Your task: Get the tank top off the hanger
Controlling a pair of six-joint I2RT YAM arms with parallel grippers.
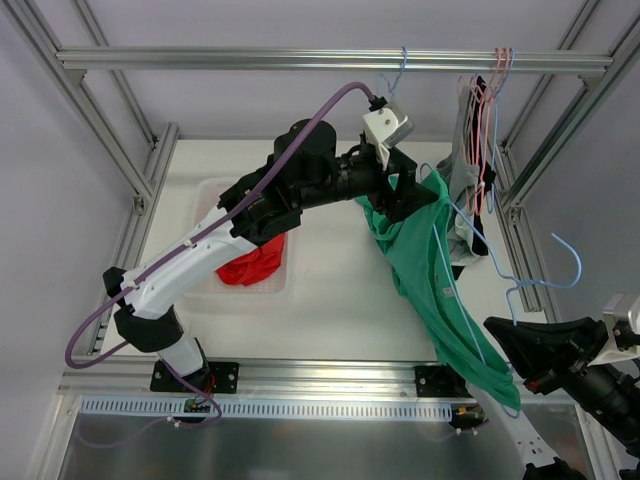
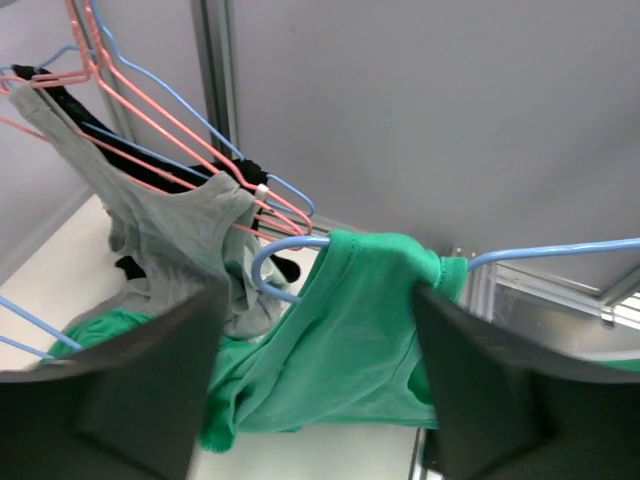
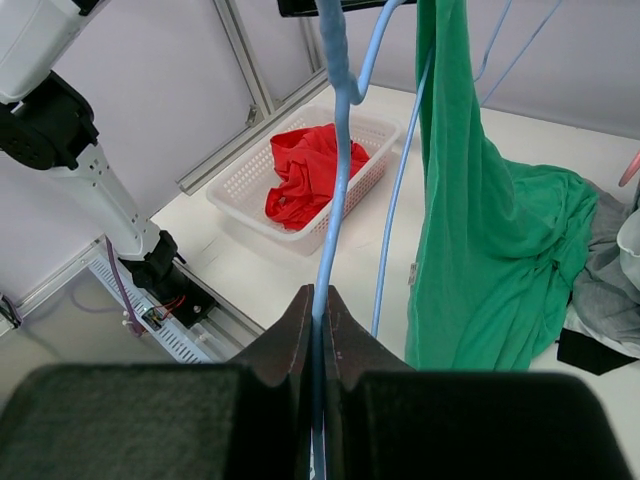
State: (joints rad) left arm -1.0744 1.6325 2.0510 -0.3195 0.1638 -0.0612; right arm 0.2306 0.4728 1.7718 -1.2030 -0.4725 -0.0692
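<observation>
Tank top (image 1: 430,270) was not yet off hanger (image 3: 338,170) (strap apparently hooked); right jaws pinched hanger, left jaws stood spread.

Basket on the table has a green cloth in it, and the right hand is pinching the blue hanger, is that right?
Not quite: the cloth in the basket is red, not green, as the right wrist view shows. The right hand is pinching the blue hanger, as you said.
</observation>
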